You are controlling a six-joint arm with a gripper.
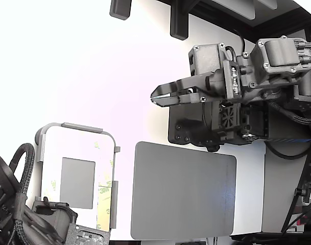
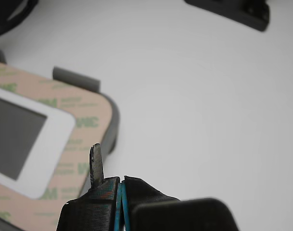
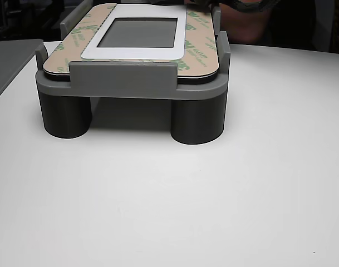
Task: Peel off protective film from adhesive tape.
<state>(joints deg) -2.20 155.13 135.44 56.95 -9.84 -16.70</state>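
Observation:
A white rounded panel (image 1: 76, 148) with a grey rectangular patch (image 1: 77, 182) lies in a grey holder (image 3: 122, 80) at the exterior view's lower left. The protective film (image 1: 104, 204), pale yellow with green logos, lies flat on the adhesive tape along the panel's border. It also shows in the wrist view (image 2: 83, 122) and the other view (image 3: 200, 39). No bare tape shows. My gripper (image 1: 156, 96) hangs over the white table, up and to the exterior view's right of the panel, apart from it. Its jaws are together with nothing between them; the wrist view shows the gripper's (image 2: 121, 185) blue pads pressed shut.
A large grey pad (image 1: 183, 190) lies on the table to the exterior view's right of the holder, below my gripper. A second arm (image 1: 22, 214) with black cabling sits at the holder's near end. The holder has raised tabs (image 2: 76, 78) at its edges.

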